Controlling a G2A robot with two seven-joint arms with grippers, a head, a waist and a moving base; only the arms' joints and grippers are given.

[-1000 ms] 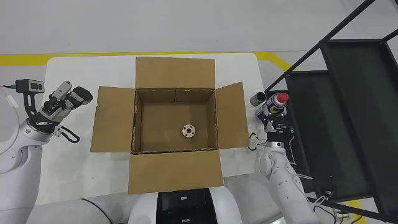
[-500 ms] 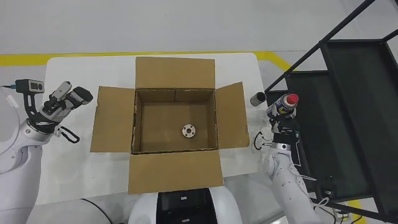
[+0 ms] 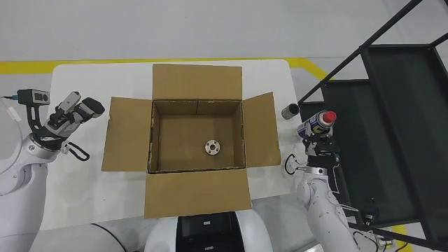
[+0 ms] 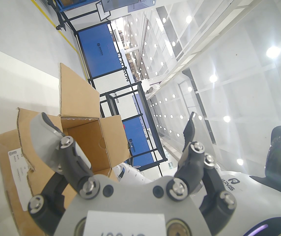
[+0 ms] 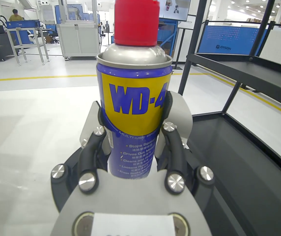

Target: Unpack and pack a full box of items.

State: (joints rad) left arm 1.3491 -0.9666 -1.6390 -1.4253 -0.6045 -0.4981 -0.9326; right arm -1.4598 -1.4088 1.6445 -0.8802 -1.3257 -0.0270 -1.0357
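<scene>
Four flaps lie spread around the open box (image 3: pixel 196 80) at the middle of the tabletop (image 3: pixel 84 182) in the top view; a small ring (image 3: pixel 211 146) (possibly a metal fitting) sits on its floor. The left gripper (image 3: pixel 70 112) hangs near the tabletop's left edge. The right gripper (image 3: pixel 316 134) holds a can (image 3: pixel 318 120) past the right edge, beside a black rack (image 3: pixel 392 112); a dark cylinder (image 3: pixel 288 112) stands nearby on the tabletop.

Left wrist view: fingers spread wide, nothing between them — box beyond.

Right wrist view: the gripper is clamped on the can's body, red cap pointing away from the wrist.
</scene>
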